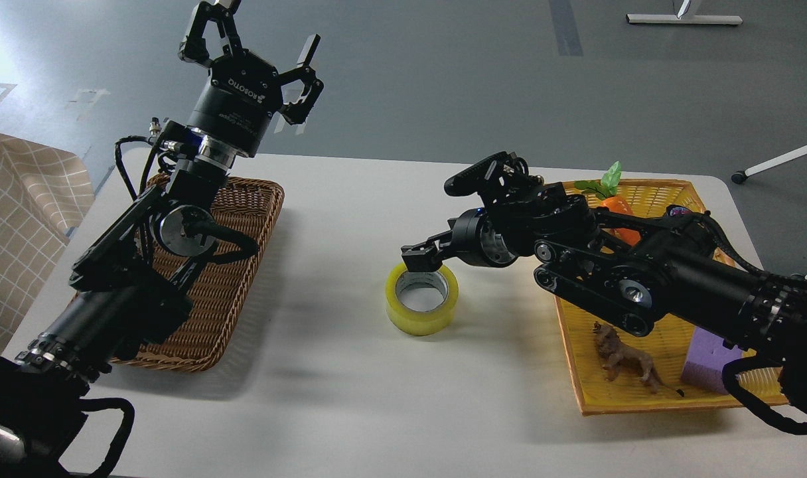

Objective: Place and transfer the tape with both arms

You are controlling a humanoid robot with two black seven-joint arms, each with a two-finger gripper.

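The yellow tape roll (pixel 422 300) lies flat on the white table (pixel 350 398) near its middle, core hole facing up. My right gripper (pixel 433 222) hovers just above the roll's far edge, open. Its lower fingertip (pixel 417 255) is close over the roll's rim and its upper finger (pixel 473 176) sticks up and away. It holds nothing. My left gripper (pixel 254 46) is raised high over the far end of the brown wicker basket (pixel 244 265), open and empty, far left of the tape.
A yellow basket (pixel 649 194) at the right holds a toy carrot (pixel 616 209), a toy lion (pixel 622 358) and a purple foam cube (pixel 709 362); my right arm crosses over it. A checked cloth (pixel 18 226) hangs off the table's left.
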